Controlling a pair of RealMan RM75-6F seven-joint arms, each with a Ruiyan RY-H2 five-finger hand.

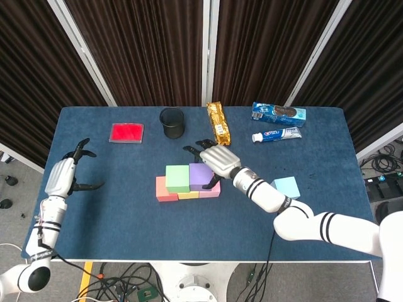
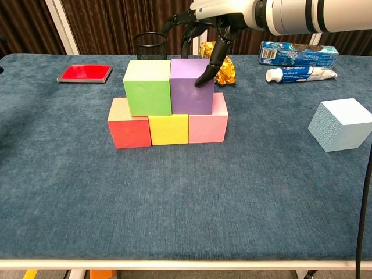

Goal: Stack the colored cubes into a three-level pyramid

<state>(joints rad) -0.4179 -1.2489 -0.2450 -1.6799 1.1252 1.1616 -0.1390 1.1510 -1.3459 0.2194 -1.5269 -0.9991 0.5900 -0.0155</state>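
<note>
Three cubes form the bottom row: red, yellow and pink. On top of them sit a green cube and a purple cube, side by side and touching. A light blue cube lies alone at the right on the table. My right hand hovers over the purple cube's right rear, fingers spread and holding nothing. One fingertip touches that cube's upper right edge. My left hand hangs open by the table's left edge, far from the cubes.
Along the back of the table lie a flat red box, a black mesh cup, a golden snack pack, a blue cookie box and a toothpaste tube. The blue tabletop stretches in front of the stack.
</note>
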